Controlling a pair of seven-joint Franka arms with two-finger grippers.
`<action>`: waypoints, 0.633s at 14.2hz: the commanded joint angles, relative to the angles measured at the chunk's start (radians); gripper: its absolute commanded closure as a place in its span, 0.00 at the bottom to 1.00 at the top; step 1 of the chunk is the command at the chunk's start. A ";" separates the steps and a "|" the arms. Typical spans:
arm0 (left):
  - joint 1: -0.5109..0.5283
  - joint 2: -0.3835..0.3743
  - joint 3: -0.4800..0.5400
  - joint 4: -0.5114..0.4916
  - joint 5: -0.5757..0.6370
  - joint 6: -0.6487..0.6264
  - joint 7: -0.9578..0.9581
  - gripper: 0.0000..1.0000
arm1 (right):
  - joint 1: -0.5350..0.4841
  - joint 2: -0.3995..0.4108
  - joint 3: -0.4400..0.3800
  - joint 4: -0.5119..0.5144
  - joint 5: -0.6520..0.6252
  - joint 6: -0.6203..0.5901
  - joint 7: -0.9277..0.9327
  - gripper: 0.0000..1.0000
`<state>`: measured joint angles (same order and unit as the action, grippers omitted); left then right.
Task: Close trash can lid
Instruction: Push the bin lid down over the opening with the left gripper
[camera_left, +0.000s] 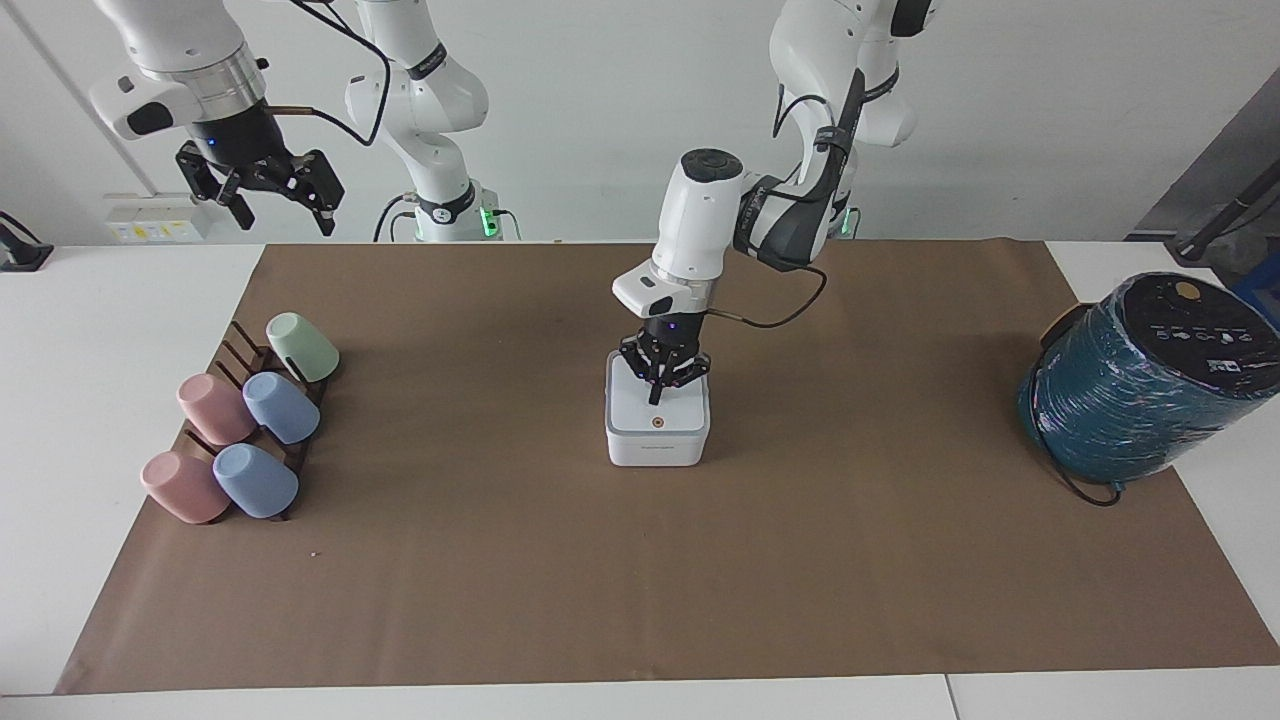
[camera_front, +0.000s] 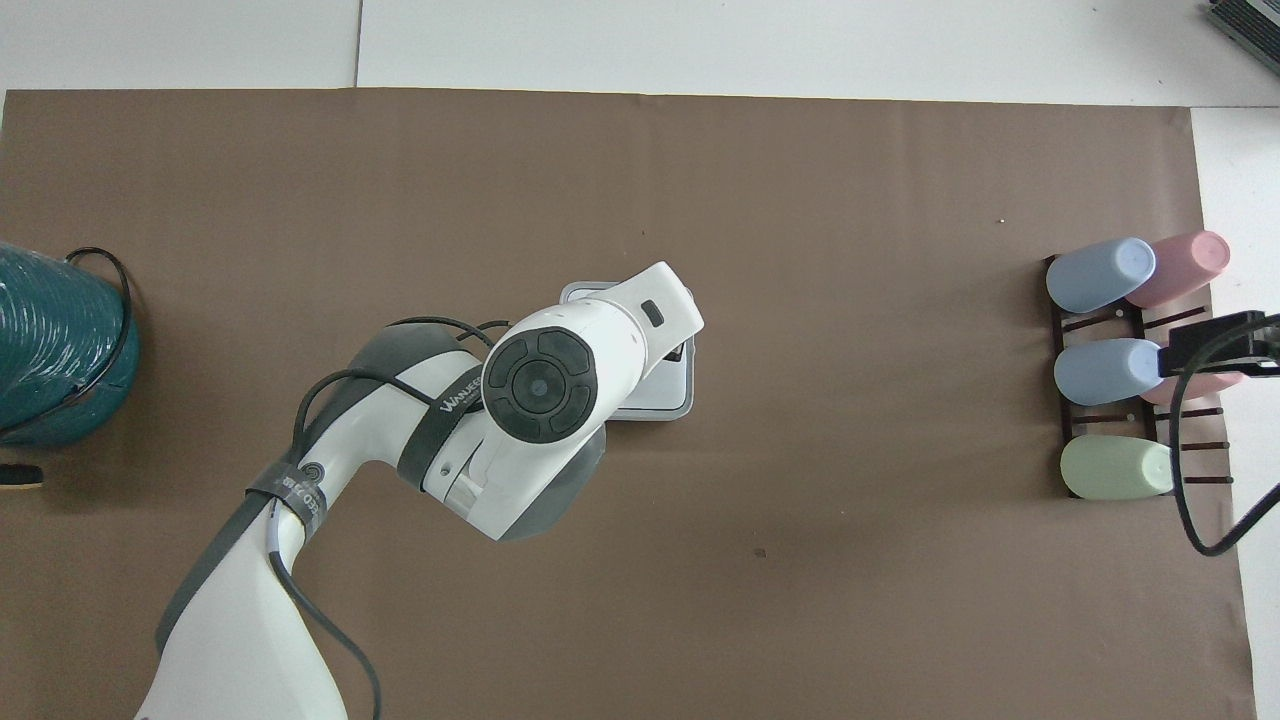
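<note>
The small white trash can (camera_left: 657, 450) stands mid-table on the brown paper. Its white lid (camera_left: 672, 415) with grey rim lies flat on top of it, orange dot up, and hides what is inside. My left gripper (camera_left: 656, 396) points down with its fingers shut and its tip resting on the lid's half farther from the robots. In the overhead view the left arm covers most of the can, and only a corner of the lid (camera_front: 668, 392) shows. My right gripper (camera_left: 282, 208) waits open and empty, raised over the right arm's end of the table.
A dark rack with several pastel cups (camera_left: 250, 430) lying on it sits toward the right arm's end. A big teal-wrapped cylinder (camera_left: 1140, 385) with a black top and a cable stands at the left arm's end.
</note>
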<state>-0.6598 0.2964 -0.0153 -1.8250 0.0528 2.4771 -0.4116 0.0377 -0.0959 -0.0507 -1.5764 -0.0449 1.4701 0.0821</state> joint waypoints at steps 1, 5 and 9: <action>0.005 0.024 0.003 0.042 0.025 -0.062 -0.018 0.99 | -0.007 -0.012 0.003 -0.005 0.022 -0.013 -0.019 0.00; 0.009 -0.051 0.005 0.061 0.027 -0.173 -0.015 0.95 | -0.007 -0.012 0.003 -0.005 0.022 -0.013 -0.019 0.00; 0.008 -0.109 0.035 0.059 0.027 -0.285 -0.016 0.79 | -0.007 -0.012 0.003 -0.005 0.022 -0.013 -0.019 0.00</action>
<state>-0.6586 0.2287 0.0066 -1.7564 0.0538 2.2586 -0.4117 0.0377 -0.0958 -0.0507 -1.5764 -0.0449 1.4701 0.0821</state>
